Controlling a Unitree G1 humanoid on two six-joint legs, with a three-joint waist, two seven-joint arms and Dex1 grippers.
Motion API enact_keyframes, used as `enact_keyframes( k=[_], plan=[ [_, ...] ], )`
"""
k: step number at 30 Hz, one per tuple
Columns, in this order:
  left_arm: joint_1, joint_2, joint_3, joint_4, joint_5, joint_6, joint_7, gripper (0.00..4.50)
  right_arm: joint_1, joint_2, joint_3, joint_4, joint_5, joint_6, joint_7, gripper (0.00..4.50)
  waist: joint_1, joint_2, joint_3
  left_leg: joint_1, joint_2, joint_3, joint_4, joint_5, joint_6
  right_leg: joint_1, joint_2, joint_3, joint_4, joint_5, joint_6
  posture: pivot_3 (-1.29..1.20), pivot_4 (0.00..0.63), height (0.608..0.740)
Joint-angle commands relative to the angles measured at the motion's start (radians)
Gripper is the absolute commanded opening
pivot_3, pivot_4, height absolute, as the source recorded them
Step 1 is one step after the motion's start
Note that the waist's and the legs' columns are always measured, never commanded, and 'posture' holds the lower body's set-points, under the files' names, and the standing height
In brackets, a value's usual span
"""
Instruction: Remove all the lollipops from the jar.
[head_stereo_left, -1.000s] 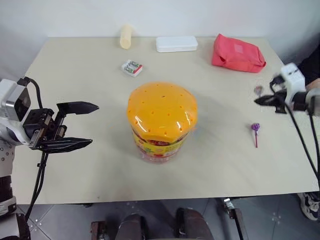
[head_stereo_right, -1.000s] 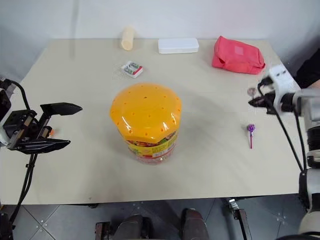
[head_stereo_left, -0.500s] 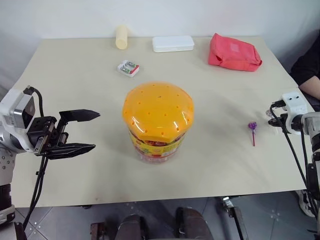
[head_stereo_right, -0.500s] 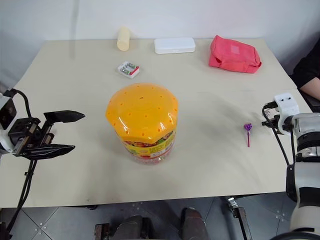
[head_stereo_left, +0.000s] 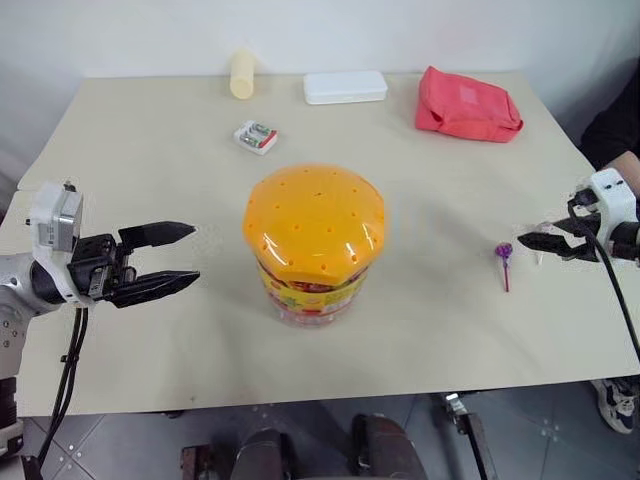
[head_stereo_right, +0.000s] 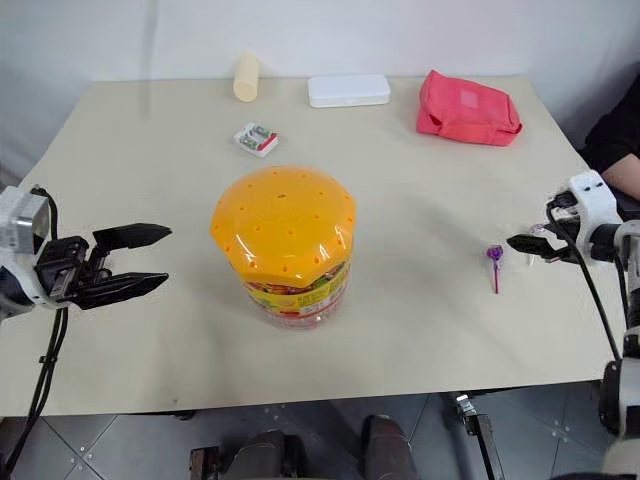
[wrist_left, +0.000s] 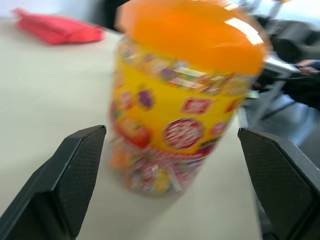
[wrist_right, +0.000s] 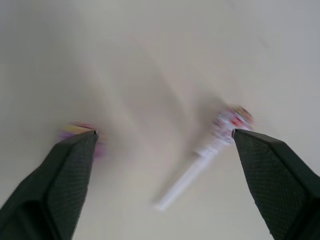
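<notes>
1. The left tool (head_stereo_left: 165, 260) is seen spread wide and empty, held level above the surface (head_stereo_left: 150, 150), pointing at the jar (head_stereo_left: 315, 245) a short way ahead of its tips.
2. The jar is seen upright at mid-surface with its orange domed lid (head_stereo_left: 315, 215) on; wrapped sweets can be made out through the clear wall in the left wrist view.
3. The right tool (head_stereo_right: 530, 243) is seen with its fingers well parted and nothing between them.
4. Two lollipops are found lying flat on the surface near the right tool: a purple-stick lollipop (head_stereo_left: 505, 256) just ahead of its tips, and a white-stick lollipop (wrist_right: 215, 142) under it.
5. The step in hand is judged to be the setting down of a removed lollipop.
6. No more lollipops are thought to be left. For the next move, the tools would likely just be drawn back.
</notes>
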Motion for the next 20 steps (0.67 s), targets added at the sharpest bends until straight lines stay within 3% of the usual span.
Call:
enact_keyframes(
  k=[1, 4, 7, 10, 20],
  plan=[
    [0.037, -0.014, 0.039, -0.014, -0.005, 0.009, 0.044, 4.50, 0.131, -0.004, -0.121, -0.308, 0.162, 0.052, 0.089, 4.43, 0.008, 0.000, 0.000, 0.001, 0.000, 0.000, 0.001, 0.000, 0.000, 0.000, 0.000, 0.000, 0.001, 0.000, 0.000, 0.00, 0.150, 0.740],
    [0.072, -0.042, 0.054, -0.024, -0.016, 0.037, 0.110, 4.50, 0.293, 0.069, -0.238, -0.623, 0.367, 0.080, 0.161, 4.43, 0.022, 0.000, 0.000, 0.002, 0.000, -0.001, 0.000, 0.000, 0.000, 0.000, 0.000, 0.001, 0.001, 0.000, 0.000, 0.00, 0.150, 0.740],
    [0.124, -0.068, 0.057, -0.049, 0.005, 0.020, 0.144, 4.50, 0.476, 0.077, -0.189, -0.815, 0.389, -0.002, 0.261, 4.43, 0.028, 0.000, 0.000, 0.001, 0.000, -0.002, 0.001, 0.000, 0.000, 0.001, 0.001, 0.001, 0.001, 0.000, 0.000, 0.00, 0.150, 0.740],
    [0.163, -0.093, 0.074, -0.055, -0.034, 0.037, 0.138, 4.50, 0.563, 0.077, -0.105, -0.837, 0.321, -0.089, 0.279, 4.43, 0.046, -0.003, -0.002, 0.003, -0.001, 0.000, 0.002, -0.001, 0.000, 0.004, 0.000, 0.001, 0.000, 0.000, 0.000, 0.00, 0.150, 0.740],
    [0.289, -0.183, 0.115, -0.134, 0.008, -0.091, 0.194, 4.50, 0.571, 0.321, -0.046, -0.751, 0.243, -0.160, -0.016, 4.43, 0.047, -0.003, -0.002, 0.004, -0.001, 0.001, 0.003, -0.001, 0.000, 0.004, 0.000, 0.001, 0.000, 0.000, 0.001, 0.00, 0.150, 0.740]
  ],
)
